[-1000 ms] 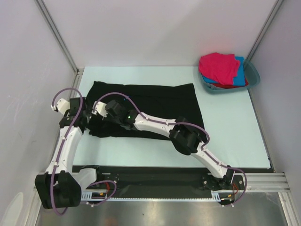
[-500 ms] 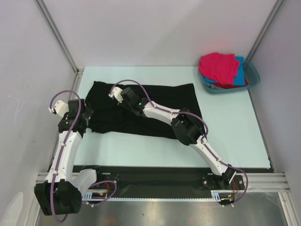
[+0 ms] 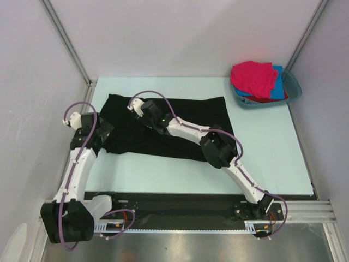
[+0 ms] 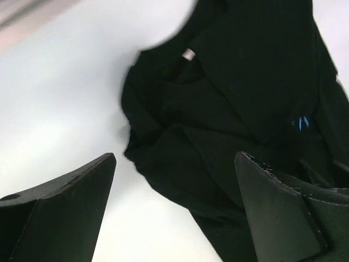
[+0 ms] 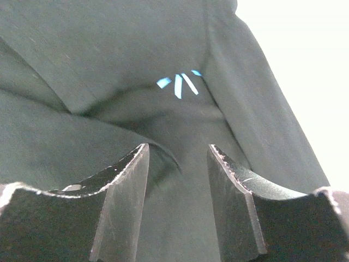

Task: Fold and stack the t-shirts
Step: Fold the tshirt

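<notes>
The large black t-shirt lies spread across the middle of the table, its left side bunched in folds. My left gripper is open at the shirt's left edge; in the left wrist view a crumpled sleeve of the shirt lies between and beyond the jaws. My right gripper hovers over the shirt's upper left part. In the right wrist view it is open just above the black cloth, with a raised fold by the left finger. The magenta, blue and red shirts are piled at the far right.
The teal basin holding the coloured shirts stands at the far right corner. Grey walls and metal posts close in the table on three sides. The right arm stretches diagonally over the black shirt.
My right gripper has moved from the shirt's lower left up toward its far left part. My left gripper has shifted slightly at the shirt's left edge.
</notes>
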Controlling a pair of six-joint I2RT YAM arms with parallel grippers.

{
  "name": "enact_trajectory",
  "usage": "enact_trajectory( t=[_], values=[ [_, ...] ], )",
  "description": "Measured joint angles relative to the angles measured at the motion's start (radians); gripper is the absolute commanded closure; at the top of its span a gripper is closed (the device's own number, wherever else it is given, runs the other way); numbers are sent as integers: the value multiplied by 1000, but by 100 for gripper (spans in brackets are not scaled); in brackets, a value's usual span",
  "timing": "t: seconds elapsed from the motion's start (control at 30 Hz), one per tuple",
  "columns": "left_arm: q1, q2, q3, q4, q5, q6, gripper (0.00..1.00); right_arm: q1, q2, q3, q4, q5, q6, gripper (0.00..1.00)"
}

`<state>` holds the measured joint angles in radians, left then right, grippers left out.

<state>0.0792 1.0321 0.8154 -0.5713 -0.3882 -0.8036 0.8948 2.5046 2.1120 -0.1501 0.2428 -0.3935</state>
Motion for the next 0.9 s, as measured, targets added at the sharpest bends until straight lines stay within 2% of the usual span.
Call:
enact_trajectory(
  t=[0.2, 0.5, 0.63, 0.9],
  values=[
    [0, 182, 2, 108, 165, 106, 4, -23, -151, -132, -4, 74, 17, 48],
    [-3, 386, 20, 200, 310, 138, 9, -129, -571, -358, -12, 130, 85, 48],
    [-4, 436, 37, 246, 360, 98, 14, -133, -706, -427, -8, 138, 112, 49],
    [-8, 425, -16, 412, 452, -97, 25, -127, -726, -532, -20, 136, 128, 49]
  ],
)
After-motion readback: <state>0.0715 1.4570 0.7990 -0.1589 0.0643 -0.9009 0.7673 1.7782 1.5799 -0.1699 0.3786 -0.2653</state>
